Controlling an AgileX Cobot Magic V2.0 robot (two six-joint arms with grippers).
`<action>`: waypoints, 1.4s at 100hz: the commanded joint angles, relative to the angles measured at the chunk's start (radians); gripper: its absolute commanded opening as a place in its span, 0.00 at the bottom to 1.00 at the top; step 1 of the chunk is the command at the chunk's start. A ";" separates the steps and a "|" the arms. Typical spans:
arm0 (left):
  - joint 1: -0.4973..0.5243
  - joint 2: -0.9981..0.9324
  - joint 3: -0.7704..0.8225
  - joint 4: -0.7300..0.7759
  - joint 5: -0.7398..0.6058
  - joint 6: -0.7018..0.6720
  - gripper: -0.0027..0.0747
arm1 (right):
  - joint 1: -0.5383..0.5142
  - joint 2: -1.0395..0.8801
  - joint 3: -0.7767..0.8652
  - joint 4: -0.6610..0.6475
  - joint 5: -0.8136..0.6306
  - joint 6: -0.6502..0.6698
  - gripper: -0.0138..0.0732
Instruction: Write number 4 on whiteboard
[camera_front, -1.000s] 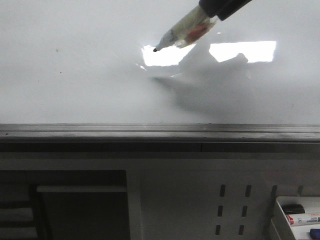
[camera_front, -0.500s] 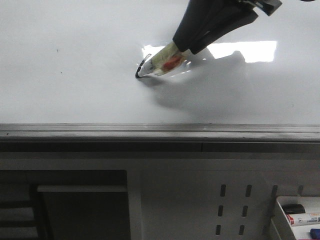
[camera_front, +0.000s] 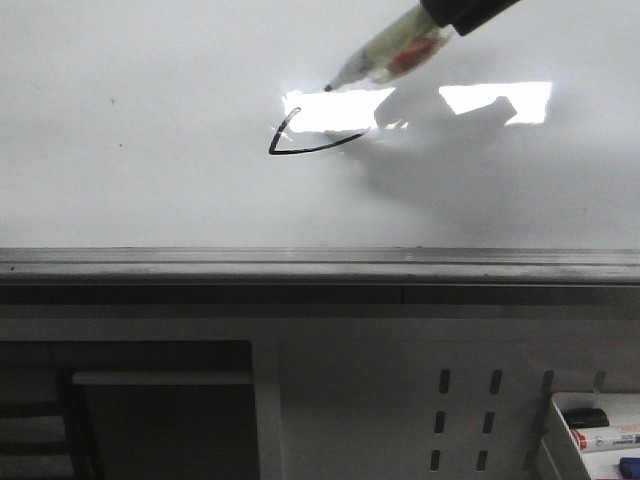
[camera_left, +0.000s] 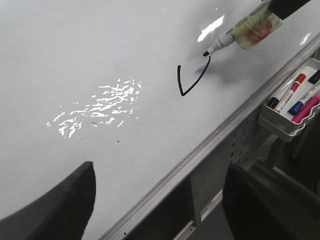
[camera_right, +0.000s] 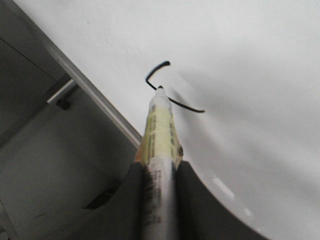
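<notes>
The whiteboard (camera_front: 150, 180) fills the upper front view, with a grey edge rail (camera_front: 300, 262) below it. The number 4 (camera_front: 310, 150) stands as a short down-stroke joined to a long curved crossbar; it also shows in the left wrist view (camera_left: 179, 80) and the right wrist view (camera_right: 157, 65). My right gripper (camera_right: 159, 167) is shut on a yellow-labelled marker (camera_front: 390, 55). The marker's tip (camera_front: 328, 88) is just above the strokes; I cannot tell whether it touches the board. My left gripper (camera_left: 160, 170) is open and empty, over the board's edge.
A small tray (camera_left: 287, 107) with several markers hangs below the rail at the right, also at the front view's corner (camera_front: 560, 440). A grey perforated panel (camera_front: 480, 400) sits under the rail. A dark opening with a bar (camera_front: 165, 378) is at lower left.
The board was blank at first. The marker came down, drew the short down-stroke, then the long crossbar to the right, and has now moved up away from the strokes.
</notes>
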 joint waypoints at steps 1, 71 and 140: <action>0.002 -0.005 -0.027 -0.027 -0.066 -0.009 0.67 | 0.008 -0.013 -0.035 0.047 -0.071 -0.026 0.08; -0.025 0.164 -0.129 -0.178 0.161 0.283 0.67 | 0.066 -0.036 -0.068 0.117 0.246 -0.384 0.08; -0.312 0.612 -0.409 -0.169 0.257 0.381 0.66 | 0.096 -0.051 -0.068 0.115 0.293 -0.542 0.08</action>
